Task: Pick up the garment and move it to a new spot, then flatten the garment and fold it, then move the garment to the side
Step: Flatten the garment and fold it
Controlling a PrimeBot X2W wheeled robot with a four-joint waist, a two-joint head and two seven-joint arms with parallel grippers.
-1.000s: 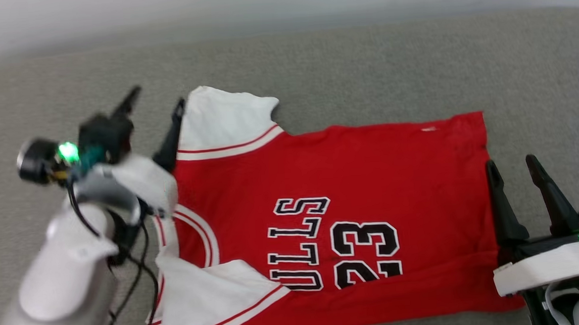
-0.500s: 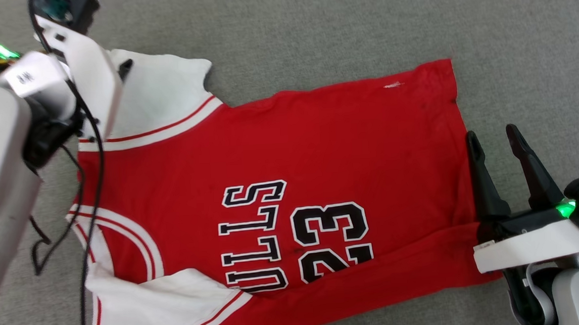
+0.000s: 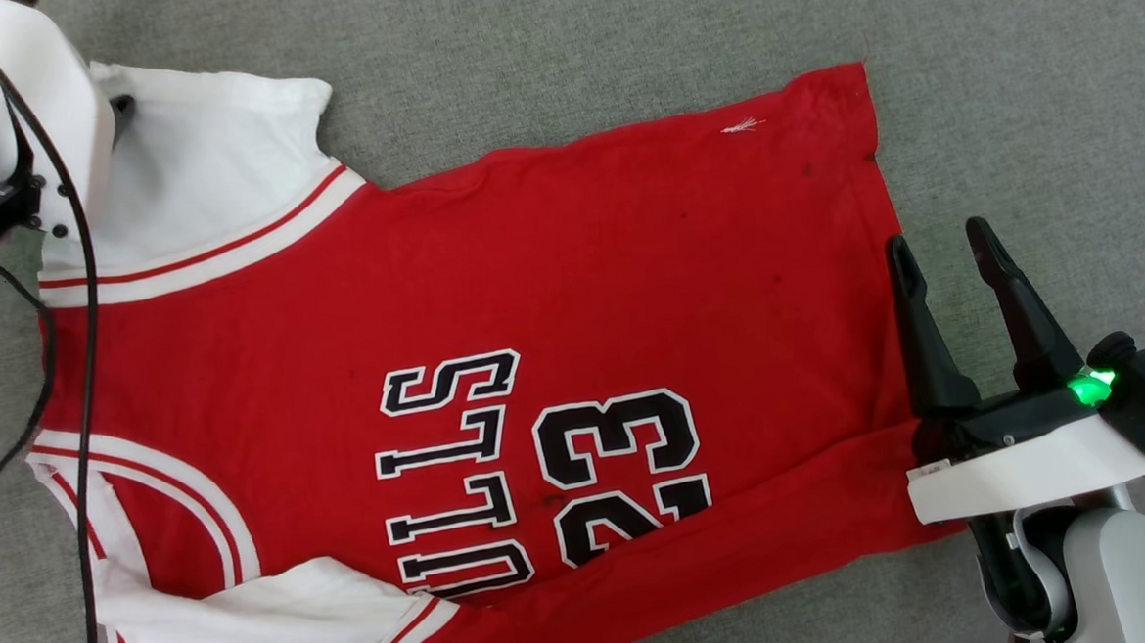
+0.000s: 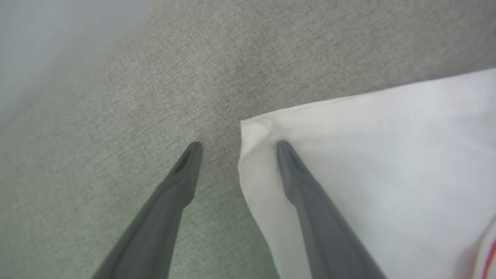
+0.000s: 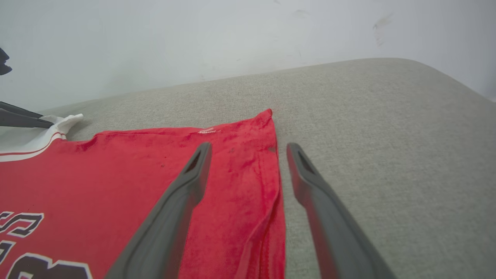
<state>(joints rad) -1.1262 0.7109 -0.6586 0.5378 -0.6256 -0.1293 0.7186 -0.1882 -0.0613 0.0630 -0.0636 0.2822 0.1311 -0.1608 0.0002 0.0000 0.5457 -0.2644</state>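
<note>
Head view: the jersey (image 3: 628,260) lies face up on the grey surface (image 3: 1011,93), right hand (image 3: 938,237) spread at its hem (image 3: 882,197). Left wrist view: left hand (image 4: 239,144) spread, one finger (image 4: 306,193) over the white sleeve (image 4: 387,155) corner. Right wrist view: the two fingers (image 5: 182,201) straddle the hem, gripping nothing.

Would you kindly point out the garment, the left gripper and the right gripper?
garment (image 3: 569,253): head view, on the red chest panel.
left gripper (image 4: 238,143): left wrist view, midway between its fingertips.
right gripper (image 3: 936,234): head view, midway between its fingertips.
</note>
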